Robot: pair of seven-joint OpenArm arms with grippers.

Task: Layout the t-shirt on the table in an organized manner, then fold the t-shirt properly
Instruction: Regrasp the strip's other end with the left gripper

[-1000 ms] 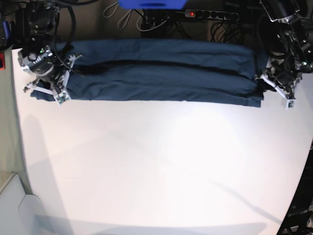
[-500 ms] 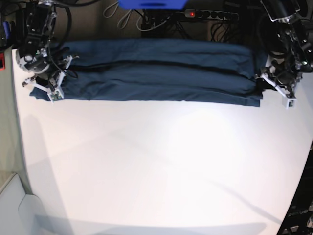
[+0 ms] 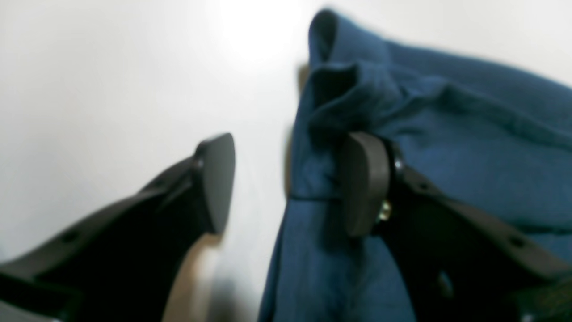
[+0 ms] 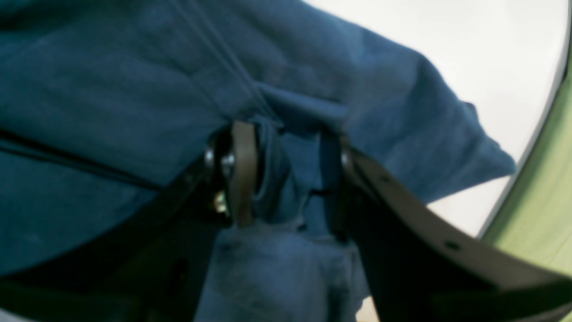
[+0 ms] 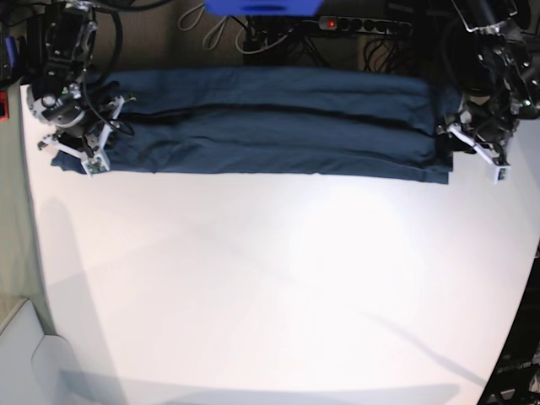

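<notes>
Lying along the far edge of the desk (image 5: 270, 278), the t-shirt (image 5: 270, 122) forms a long folded band. Left tool (image 3: 286, 183) spread wide, one finger (image 3: 362, 183) touching cloth, gripping nothing. Right tool (image 4: 286, 174) partly open, fabric bunched between its fingers.

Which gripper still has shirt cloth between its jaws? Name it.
The right gripper: a bunch of the t-shirt sits between its jaws. The left gripper has only one finger against the cloth, with bare table in its gap.
</notes>
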